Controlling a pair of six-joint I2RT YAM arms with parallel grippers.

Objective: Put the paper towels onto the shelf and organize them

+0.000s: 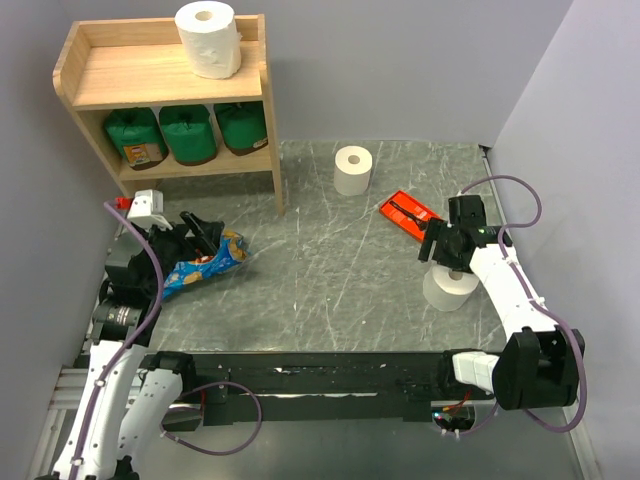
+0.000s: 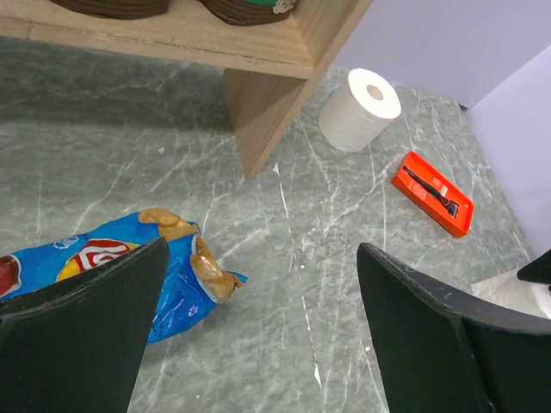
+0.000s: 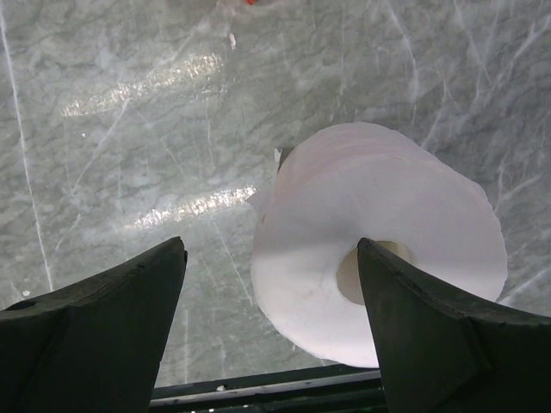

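Observation:
The wooden shelf (image 1: 165,85) stands at the back left. One white paper towel roll (image 1: 208,38) is upright on its top board, and three dark green containers (image 1: 188,133) fill the lower tier. A second white roll (image 1: 353,170) (image 2: 360,110) stands on the table beside the shelf. My right gripper (image 1: 445,250) (image 3: 270,243) hangs open over a third white roll (image 1: 450,290) (image 3: 379,258). One finger is above that roll's centre tube and the other is off to its left. At the left, my left gripper (image 1: 205,235) (image 2: 263,245) is wide open and holds nothing.
A blue snack bag (image 1: 205,265) (image 2: 103,267) lies just under my left gripper. A flat orange-red tray (image 1: 407,215) (image 2: 433,194) lies behind the right gripper. The shelf's front leg (image 2: 267,103) stands between the bag and the middle roll. Walls close in at the back and on both sides.

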